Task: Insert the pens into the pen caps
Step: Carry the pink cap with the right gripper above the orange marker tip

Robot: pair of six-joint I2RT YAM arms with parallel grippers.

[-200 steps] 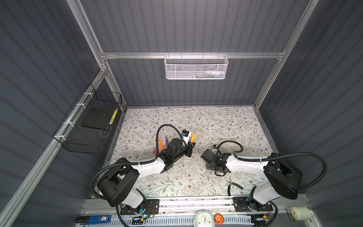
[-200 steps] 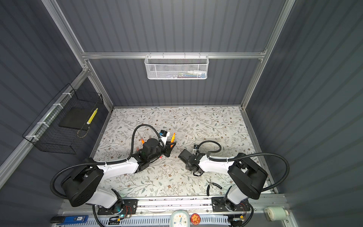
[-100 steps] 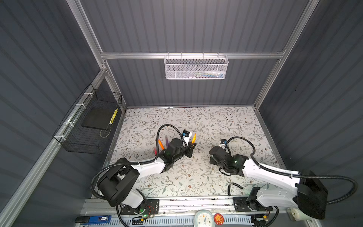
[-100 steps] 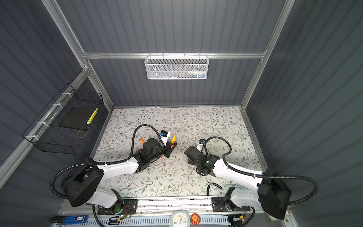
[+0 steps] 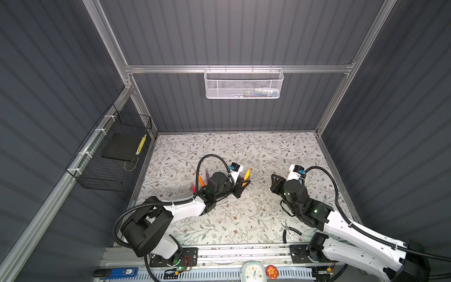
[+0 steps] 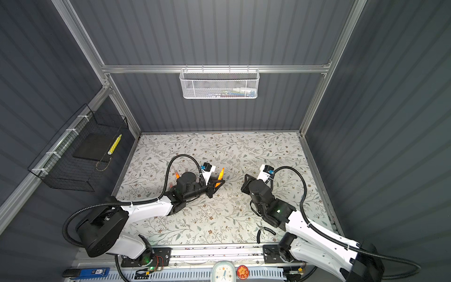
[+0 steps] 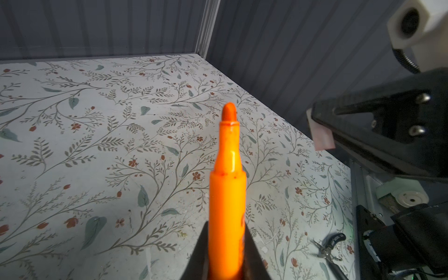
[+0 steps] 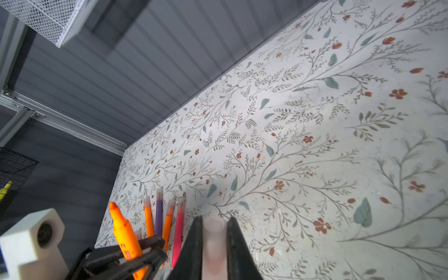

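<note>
One floral surface (image 5: 244,151) carries everything. Two arms reach over it, the left arm (image 5: 185,210) and the right arm (image 5: 341,227). Two baskets hang on the walls: a white mesh basket (image 5: 244,85) and a black wire basket (image 5: 107,166). The left gripper (image 5: 244,182) is clamped on one orange pen (image 7: 228,184), whose bare tip is uncapped and points away from the wrist. The right gripper (image 8: 213,242) pinches one pale pen cap (image 8: 213,230), held apart from that tip. One pair of pliers (image 5: 289,230) lies near the front edge. Beside the left arm, four more pens lie fanned on the surface: orange (image 8: 148,220), purple (image 8: 158,215), orange (image 8: 168,225), pink (image 8: 179,230), each tipped with a translucent cap.
</note>
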